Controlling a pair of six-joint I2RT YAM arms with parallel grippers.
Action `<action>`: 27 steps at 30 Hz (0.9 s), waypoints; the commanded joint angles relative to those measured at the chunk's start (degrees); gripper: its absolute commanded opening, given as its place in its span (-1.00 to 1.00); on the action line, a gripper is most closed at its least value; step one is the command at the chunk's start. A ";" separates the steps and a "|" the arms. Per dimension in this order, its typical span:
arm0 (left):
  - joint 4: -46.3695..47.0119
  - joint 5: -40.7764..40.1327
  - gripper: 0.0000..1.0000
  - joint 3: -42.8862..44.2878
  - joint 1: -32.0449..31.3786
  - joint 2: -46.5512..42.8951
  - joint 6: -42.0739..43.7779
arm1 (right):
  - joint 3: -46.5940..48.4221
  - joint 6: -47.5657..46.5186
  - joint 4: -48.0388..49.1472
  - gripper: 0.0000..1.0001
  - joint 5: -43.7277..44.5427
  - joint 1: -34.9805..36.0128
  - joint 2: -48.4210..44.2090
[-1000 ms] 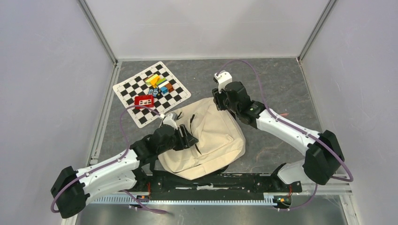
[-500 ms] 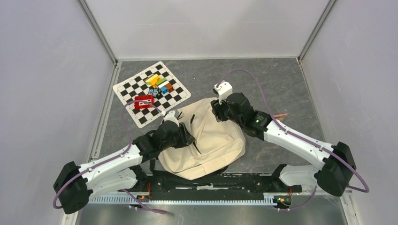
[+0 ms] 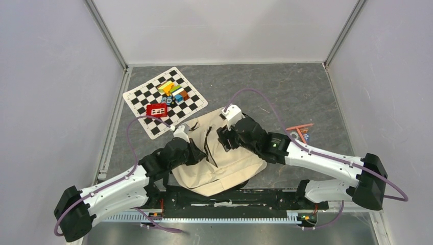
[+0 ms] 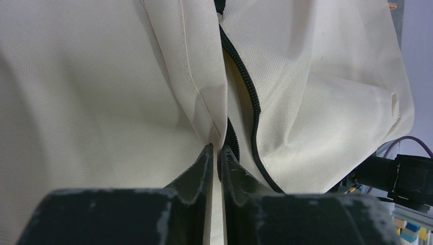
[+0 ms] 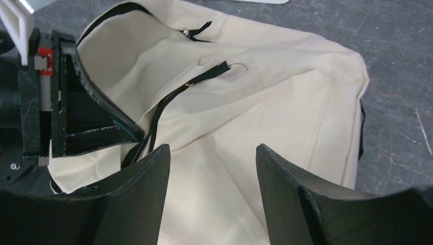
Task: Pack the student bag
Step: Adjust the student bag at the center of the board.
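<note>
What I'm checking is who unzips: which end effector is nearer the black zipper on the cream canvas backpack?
Left. The left end effector pinches the backpack fabric right at the zipper; the right end effector hangs open over plain canvas beside it.

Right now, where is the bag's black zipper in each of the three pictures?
Top external: zipper runs down the middle of the bag.
Left wrist: zipper near centre, curving down to the right.
Right wrist: zipper left of centre, diagonal.
Shared landmark: left gripper, pinching fabric beside it.
</note>
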 commanded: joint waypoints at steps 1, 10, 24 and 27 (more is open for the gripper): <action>0.19 0.57 -0.78 -1.25 0.24 -0.30 1.87 | -0.24 3.47 -0.97 0.38 6.46 4.66 1.75; 3.30 1.12 -0.96 -3.26 0.33 -0.59 0.11 | 5.56 4.80 -6.41 0.59 18.78 13.20 11.30; 6.23 1.22 -0.96 -6.89 0.33 -4.20 -3.12 | 13.06 7.14 -11.55 0.83 34.39 18.64 25.98; 6.30 1.01 -0.96 -6.82 0.33 -4.27 -3.19 | 12.46 7.74 -11.85 0.77 37.53 18.61 26.94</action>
